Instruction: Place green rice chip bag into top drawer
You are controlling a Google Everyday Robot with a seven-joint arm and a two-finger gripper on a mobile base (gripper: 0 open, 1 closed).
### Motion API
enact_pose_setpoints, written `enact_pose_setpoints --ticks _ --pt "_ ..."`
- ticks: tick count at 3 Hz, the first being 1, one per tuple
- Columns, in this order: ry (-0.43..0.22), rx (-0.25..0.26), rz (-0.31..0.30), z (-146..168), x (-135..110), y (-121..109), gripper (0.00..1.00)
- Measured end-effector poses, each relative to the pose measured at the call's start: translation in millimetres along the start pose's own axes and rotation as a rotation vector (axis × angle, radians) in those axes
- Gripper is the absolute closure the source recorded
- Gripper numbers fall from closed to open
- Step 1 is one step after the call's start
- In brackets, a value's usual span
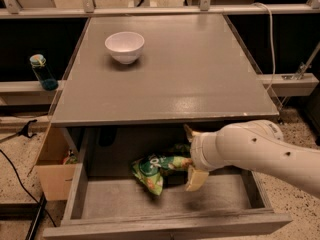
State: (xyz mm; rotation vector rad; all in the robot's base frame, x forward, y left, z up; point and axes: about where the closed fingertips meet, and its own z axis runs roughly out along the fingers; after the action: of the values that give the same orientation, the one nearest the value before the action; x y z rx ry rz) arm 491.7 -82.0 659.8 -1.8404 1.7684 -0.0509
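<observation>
I've got pincer (190,156) inside the top drawer (115,200), below bench (175,79) front edge, open beside green rice chip bag (150,169); bag lies approx mid-drawer, on floor.

The gripper (192,156) is sitting inside the top drawer (165,223), just under the tabletop's (170,84) front edge. With the green rice chip bag (151,170) beside it, it is taking up the drawer's middle. Bare drawer floor is lying open along the front. The overhanging tabletop is blocking entry from above at the back. A white bowl (124,46) is occupying a far corner of the tabletop.
</observation>
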Motion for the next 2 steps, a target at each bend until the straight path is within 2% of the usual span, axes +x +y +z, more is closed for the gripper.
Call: enact_pose_setpoints --ticks 1,2 --pt "-0.001 0.013 0.022 -16 10 -1 0.0" --pt "0.002 0.04 0.056 -45 23 -2 0.26"
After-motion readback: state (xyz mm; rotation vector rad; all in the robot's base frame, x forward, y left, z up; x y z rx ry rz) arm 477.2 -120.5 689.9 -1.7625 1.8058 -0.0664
